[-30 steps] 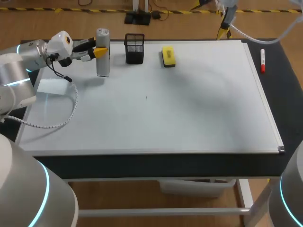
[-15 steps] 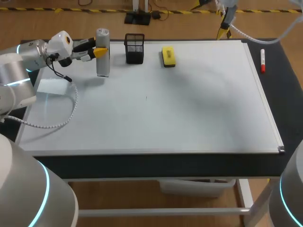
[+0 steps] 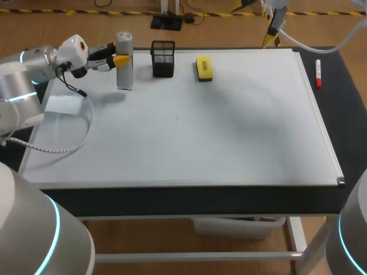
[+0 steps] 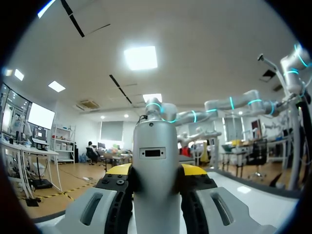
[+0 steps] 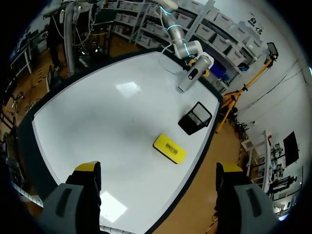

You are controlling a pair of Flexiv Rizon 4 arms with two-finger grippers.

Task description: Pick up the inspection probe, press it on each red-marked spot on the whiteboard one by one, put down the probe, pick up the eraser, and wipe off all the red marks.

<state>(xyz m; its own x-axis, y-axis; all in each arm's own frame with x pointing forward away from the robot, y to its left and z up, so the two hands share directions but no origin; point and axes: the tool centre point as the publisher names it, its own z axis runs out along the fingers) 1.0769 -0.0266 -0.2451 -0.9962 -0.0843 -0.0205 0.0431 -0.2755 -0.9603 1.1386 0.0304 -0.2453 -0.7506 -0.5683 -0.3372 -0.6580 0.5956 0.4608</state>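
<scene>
Inside your closed left end effector [image 3: 121, 59], the gripped grey cylindrical probe [image 3: 124, 77] could slip if you swing fast.

No legible text; print on yellow eraser [image 5: 169, 148] label too small to read.

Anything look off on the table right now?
Nothing is spilled or toppled. Oddly, the white whiteboard shows no red marks, only a tiny dark speck. The left gripper holds the grey cylindrical probe upright.
</scene>
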